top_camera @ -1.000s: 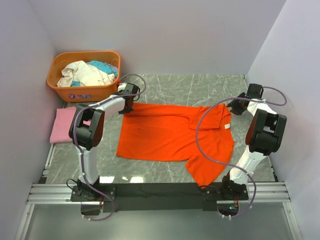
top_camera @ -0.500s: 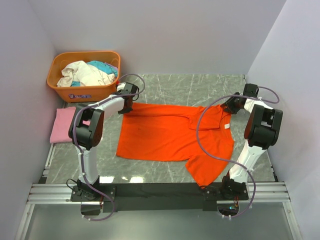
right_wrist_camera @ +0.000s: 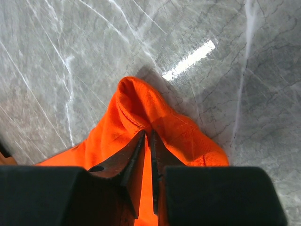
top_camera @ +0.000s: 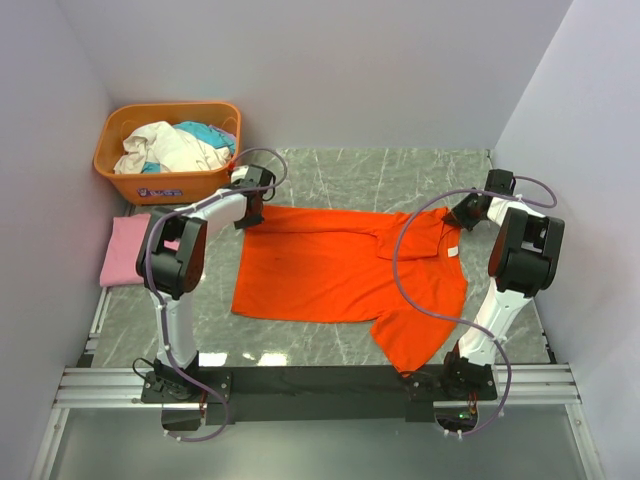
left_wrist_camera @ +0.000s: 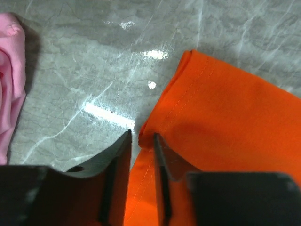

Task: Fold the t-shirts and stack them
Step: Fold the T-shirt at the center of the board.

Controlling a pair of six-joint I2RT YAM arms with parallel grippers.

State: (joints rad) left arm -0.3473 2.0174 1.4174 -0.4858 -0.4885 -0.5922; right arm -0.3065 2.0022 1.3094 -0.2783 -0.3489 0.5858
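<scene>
The orange-red t-shirt (top_camera: 340, 270) lies spread on the marble table, its right side folded over with a white label showing. My left gripper (top_camera: 249, 210) is at its far left corner. In the left wrist view the jaws (left_wrist_camera: 141, 139) stand narrowly apart, with the shirt's stitched hem (left_wrist_camera: 211, 108) bunched between the tips. My right gripper (top_camera: 459, 217) is at the far right corner. In the right wrist view it (right_wrist_camera: 147, 136) is shut on a raised pinch of orange cloth (right_wrist_camera: 136, 101). The light pink t-shirt (top_camera: 125, 250) lies folded at the left, also in the left wrist view (left_wrist_camera: 10, 89).
An orange plastic basket (top_camera: 160, 186) holding white and teal clothes stands at the back left. Grey walls close in on the left, back and right. Bare marble (top_camera: 400, 175) lies behind the shirt. A metal rail (top_camera: 320, 385) runs along the near edge.
My right gripper has moved left onto the shirt's far right corner and closed on the cloth. My left gripper has begun to open at the far left corner.
</scene>
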